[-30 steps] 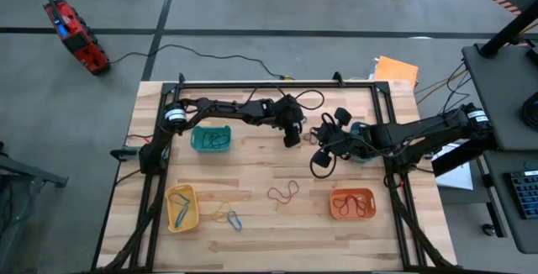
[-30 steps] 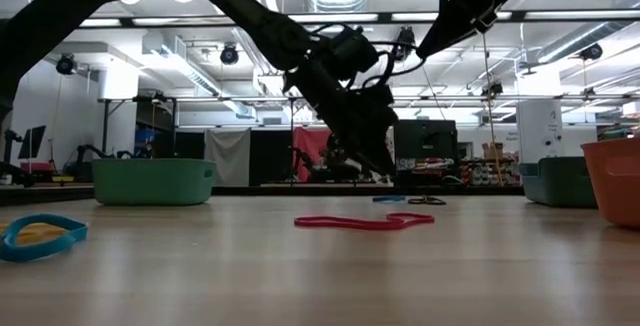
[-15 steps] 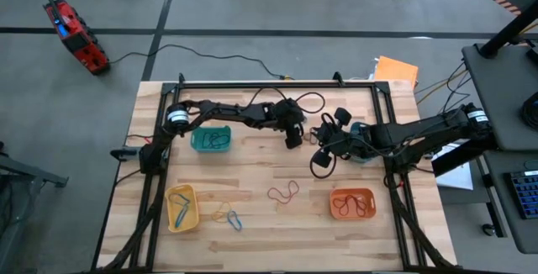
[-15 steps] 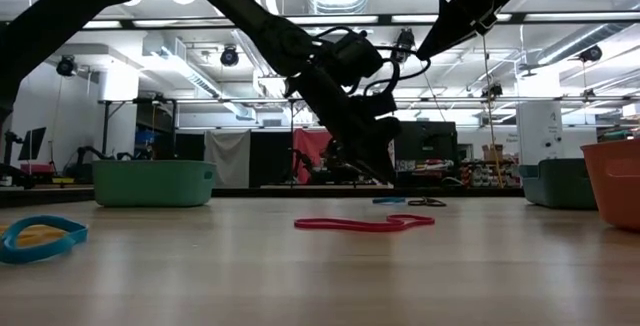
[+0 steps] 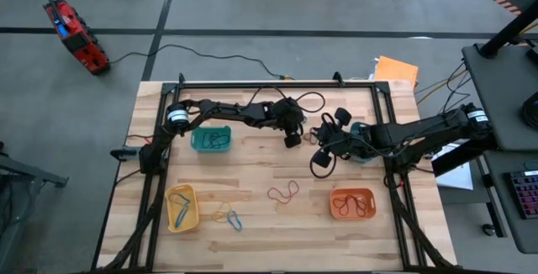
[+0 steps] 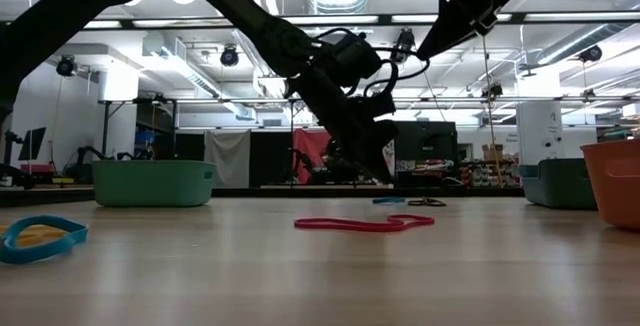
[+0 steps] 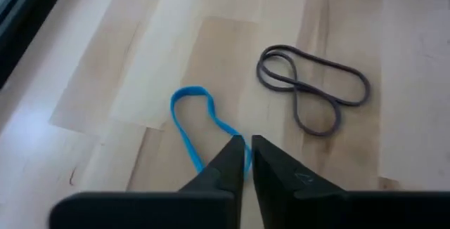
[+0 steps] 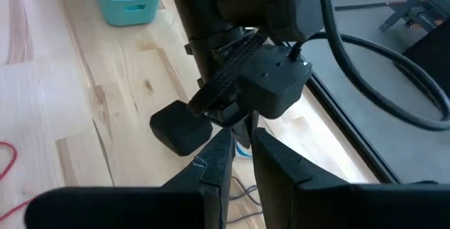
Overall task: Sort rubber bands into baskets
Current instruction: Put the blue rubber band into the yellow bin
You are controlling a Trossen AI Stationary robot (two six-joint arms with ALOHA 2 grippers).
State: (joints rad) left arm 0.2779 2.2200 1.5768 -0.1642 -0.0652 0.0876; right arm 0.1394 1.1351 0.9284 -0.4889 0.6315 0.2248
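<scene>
My left gripper (image 5: 292,140) is down at the table's far middle, shut on a blue rubber band (image 7: 191,114). A grey rubber band (image 7: 313,88) lies flat just beyond it. My right gripper (image 5: 320,161) hangs above the table to the right of the left one, fingers close together with nothing between them. A red-brown rubber band (image 5: 283,192) lies flat nearer the front. The teal basket (image 5: 210,138), yellow basket (image 5: 181,207) and orange basket (image 5: 351,203) each hold bands. The blue basket (image 5: 359,129) is mostly hidden under the right arm. My left gripper pinches the blue band's end nearest to it (image 7: 236,140) between its two fingertips. The fingers slant down from the table's left. The rest of the loop lies slack on the wood beyond the fingertips; the fingers hide the very end of the band.
A yellow band and a blue band (image 5: 229,217) lie by the yellow basket. A black frame (image 5: 277,85) runs round the table's far edge and sides. The wood between the red-brown band and the front edge is bare.
My left gripper has stayed in place at the table and shut on the blue band's end. The band still lies on the wood.
</scene>
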